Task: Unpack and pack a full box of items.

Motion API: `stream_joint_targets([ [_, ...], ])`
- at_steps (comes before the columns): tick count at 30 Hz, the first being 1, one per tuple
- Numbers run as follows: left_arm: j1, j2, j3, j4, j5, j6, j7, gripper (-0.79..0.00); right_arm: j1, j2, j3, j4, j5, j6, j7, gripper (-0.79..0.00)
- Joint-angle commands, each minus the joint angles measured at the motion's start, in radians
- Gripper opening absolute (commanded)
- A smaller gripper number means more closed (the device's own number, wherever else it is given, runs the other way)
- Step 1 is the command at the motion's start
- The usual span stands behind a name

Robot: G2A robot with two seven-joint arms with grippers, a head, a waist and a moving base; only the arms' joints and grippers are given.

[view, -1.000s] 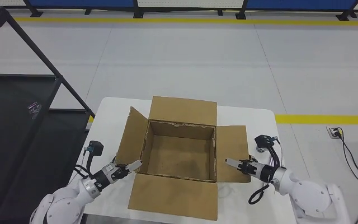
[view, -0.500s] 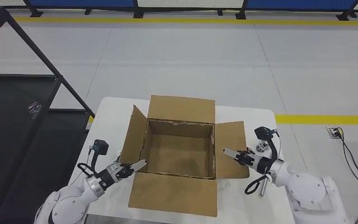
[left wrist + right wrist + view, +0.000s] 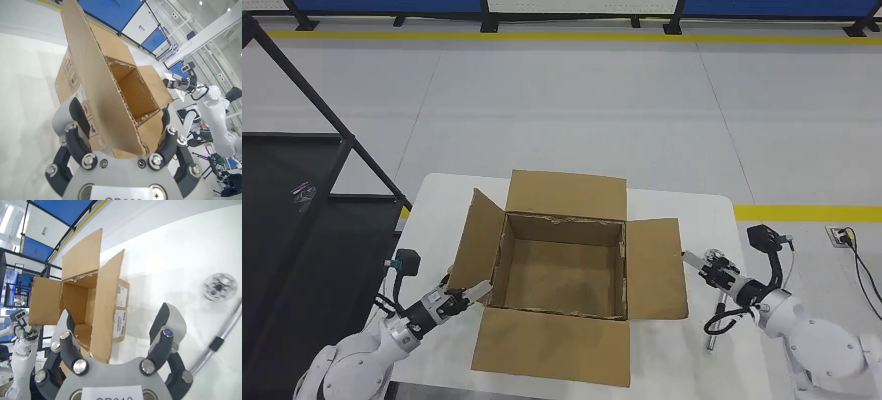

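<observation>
Left fingers straddle a flap; right fingers gape beside the box.

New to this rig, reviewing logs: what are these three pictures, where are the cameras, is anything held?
This is a two-armed robot at a white table. The wide picture looks down from a camera above the arms. The other two come from cameras on each wrist, looking out past that arm's jaws. On the table stands an open cardboard box, flaps spread, nothing inside. The left gripper has its jaws open, with the edge of the near flap between them, not clamped. The right gripper is open beside the opposite flap, holding nothing. Near it lie a thin metal rod and a small round metal part, too blurred to identify.
</observation>
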Motion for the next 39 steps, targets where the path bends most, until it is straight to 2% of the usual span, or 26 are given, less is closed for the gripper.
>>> stream_joint_targets([
  [1, 0.003, 0.004, -0.020, 0.002, -0.028, -0.005, -0.011, 0.000, -0.029, 0.003, 0.051, -0.012, 0.017, 0.018, 0.002, 0.000],
  [3, 0.007, 0.007, -0.042, 0.004, -0.046, -0.012, -0.020, 0.000, -0.053, 0.006, 0.091, -0.017, 0.049, 0.044, 0.007, 0.000],
  [13, 0.013, 0.022, -0.118, 0.009, -0.214, -0.031, -0.066, 0.000, -0.053, 0.006, 0.091, -0.017, 0.049, 0.044, 0.007, 0.000],
  [15, 0.011, 0.024, -0.124, 0.004, -0.227, -0.034, -0.071, 0.000, -0.057, 0.008, 0.078, -0.014, -0.013, 0.066, -0.023, 0.000],
  [18, 0.015, 0.026, -0.128, -0.002, -0.263, -0.041, -0.071, 0.000, -0.034, 0.016, 0.042, -0.006, -0.141, 0.124, 0.012, 0.000],
  [26, 0.023, 0.031, -0.147, 0.005, -0.321, -0.049, -0.078, 0.000, 0.045, 0.047, -0.040, 0.097, -0.486, 0.142, 0.255, 0.000],
  [30, 0.008, 0.035, -0.148, 0.002, -0.325, -0.025, -0.083, 0.000, 0.075, 0.053, -0.091, 0.141, -0.638, 0.176, 0.309, 0.000],
  [39, 0.008, 0.035, -0.148, 0.002, -0.325, -0.025, -0.083, 0.000, 0.071, 0.052, -0.096, 0.136, -0.637, 0.168, 0.291, 0.000],
])
